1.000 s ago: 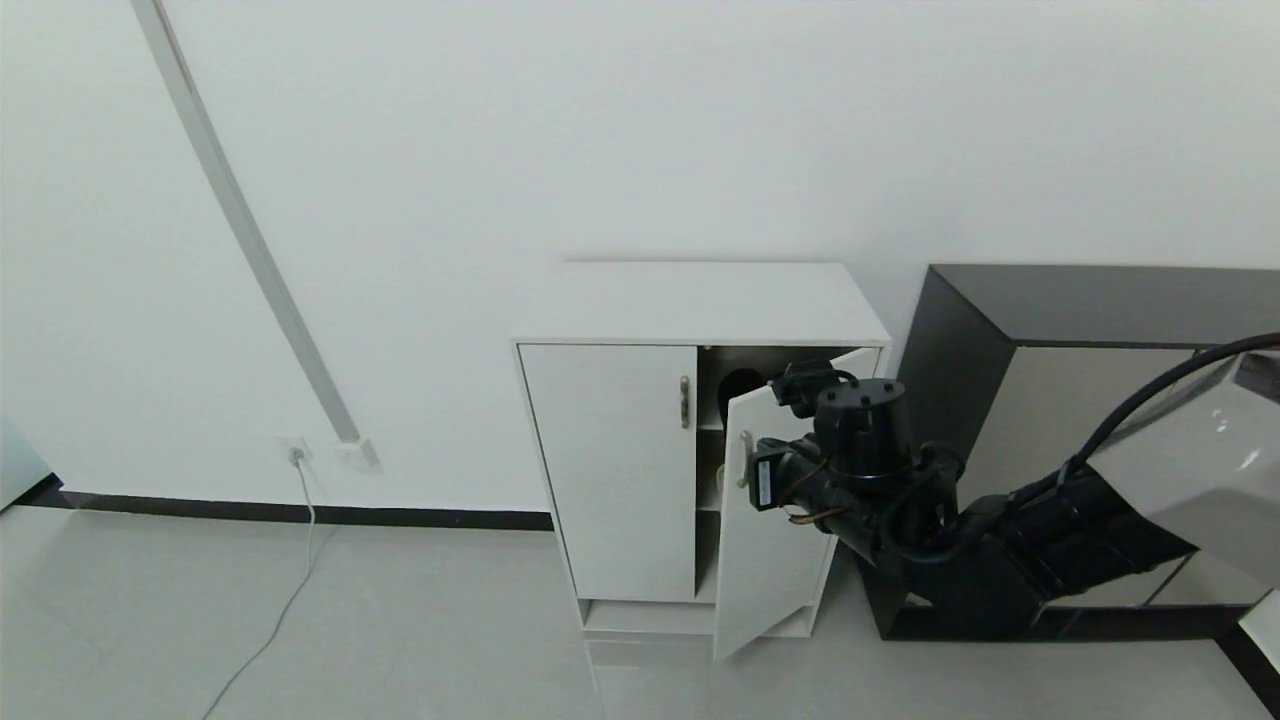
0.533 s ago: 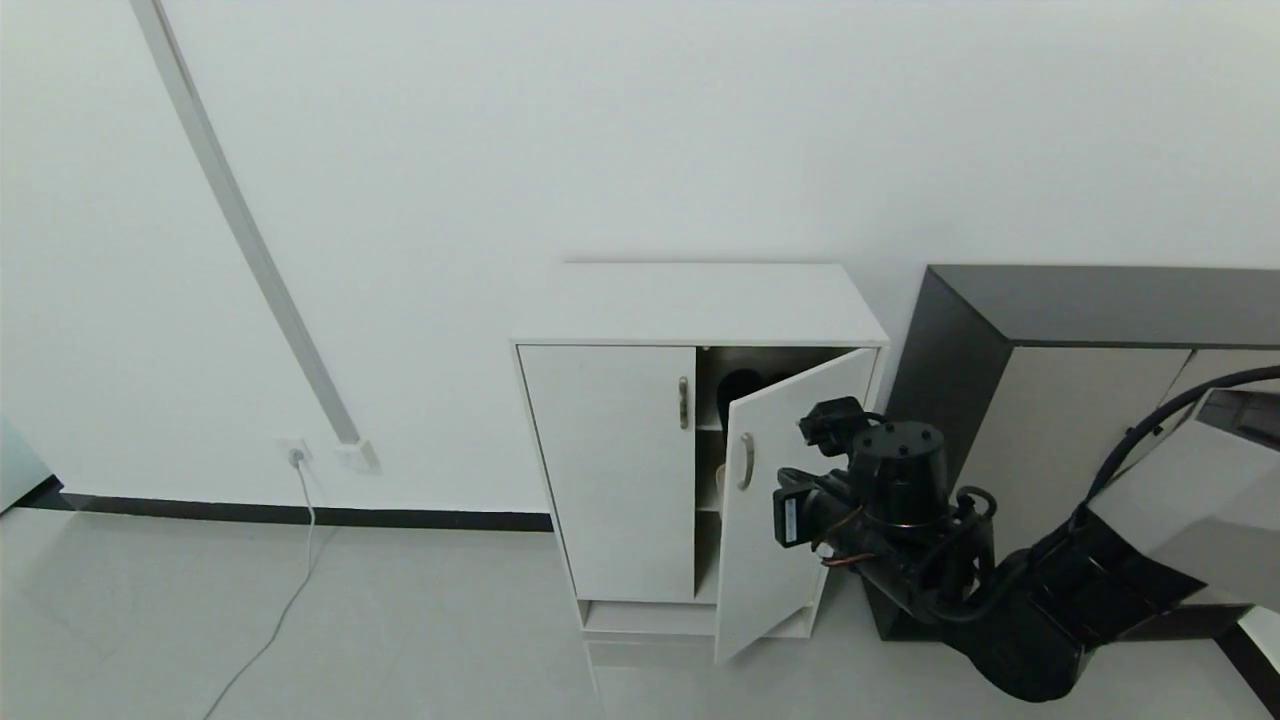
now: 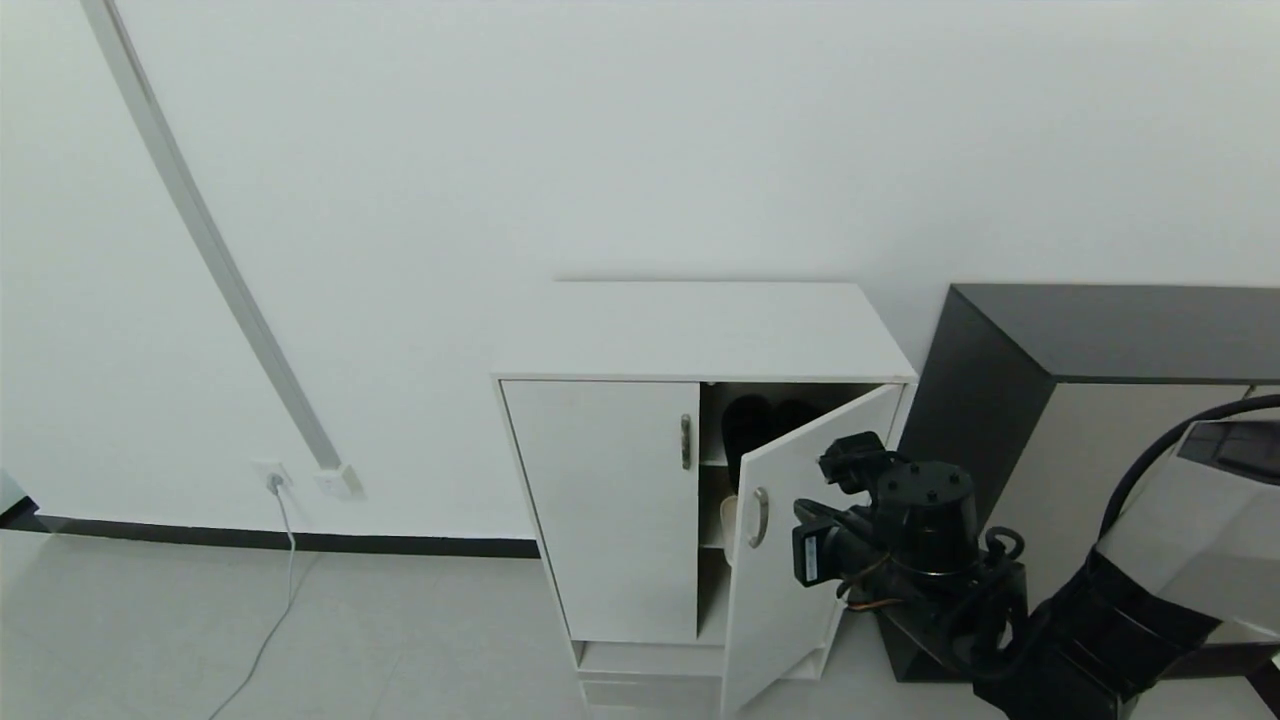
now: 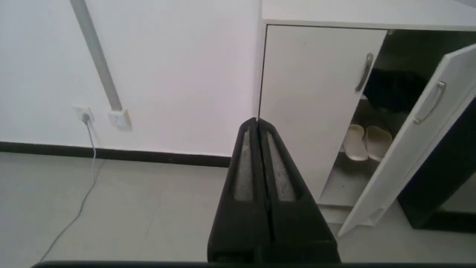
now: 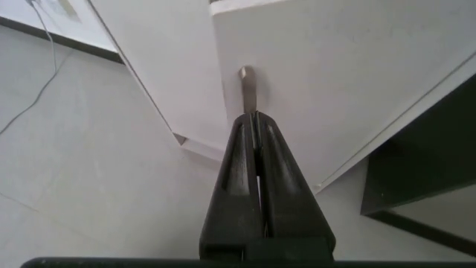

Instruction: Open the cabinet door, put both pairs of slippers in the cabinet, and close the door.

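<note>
**Cabinet door ajar, both pairs inside, both sets of fingers pressed shut**

The white cabinet [image 3: 700,335] stands against the wall with its left door [image 3: 600,510] closed and its right door [image 3: 790,570] swung partly out. Through the gap, a dark pair of slippers [image 3: 765,420] sits on the upper shelf. A pale pair of slippers [image 4: 368,141] lies on the shelf below, toes pointing inward.

The right gripper [image 5: 255,117] is in front of the outer face of the right door, its tip just under the metal handle [image 5: 244,89]. Its fingers [image 5: 239,167] are closed flat against each other and hold nothing. Whether the tip touches the door panel cannot be told. The left gripper [image 4: 258,123] hangs well back from the cabinet, above the floor. Its fingers [image 4: 245,167] are likewise pressed together and empty.

A dark cabinet [image 3: 1000,400] stands just beside the white one, on the robot's right. To the left, a wall socket [image 3: 268,475] has a cable [image 3: 265,630] trailing onto the floor, and a pale conduit [image 3: 200,250] runs slantwise up the wall.

A second ago the right arm was a little higher, close beside the handle. It has since drawn back and down, with the handle still in plain sight. The door stands at much the same angle. The whole head view has shifted, so the camera has moved.
</note>
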